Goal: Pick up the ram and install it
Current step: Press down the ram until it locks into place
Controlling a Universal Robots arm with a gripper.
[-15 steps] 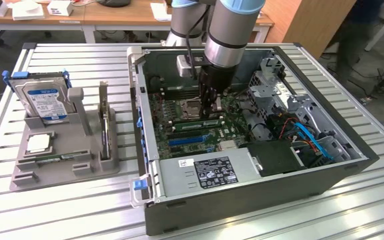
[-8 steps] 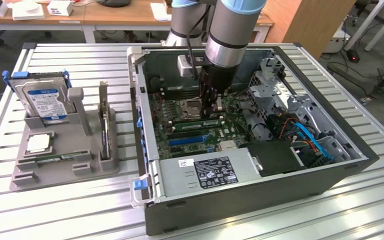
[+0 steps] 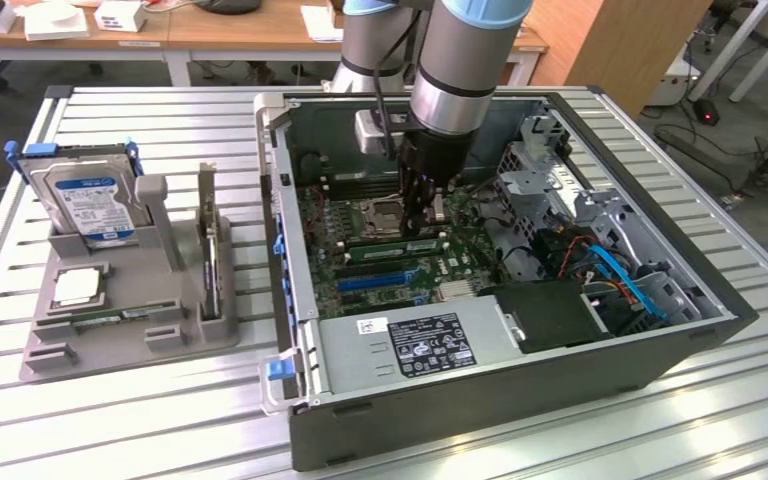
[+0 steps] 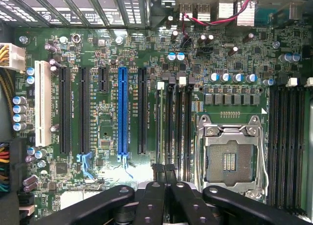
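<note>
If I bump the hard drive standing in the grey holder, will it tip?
Likely only rocks: the hard drive stands on edge with its lower part seated in the grey holder. Its metal-looking casing suggests stiff and heavy for its size, so it should resist sliding.

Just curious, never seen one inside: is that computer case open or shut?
Open: the computer case has no side cover, so the green motherboard shows inside.

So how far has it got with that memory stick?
Picking up is done; the gripper is shut on nothing, inside the computer case. In hand: nothing; the ram is in its motherboard slot. Left: at most pressing it fully home; I can't tell if it's clicked in.
</note>
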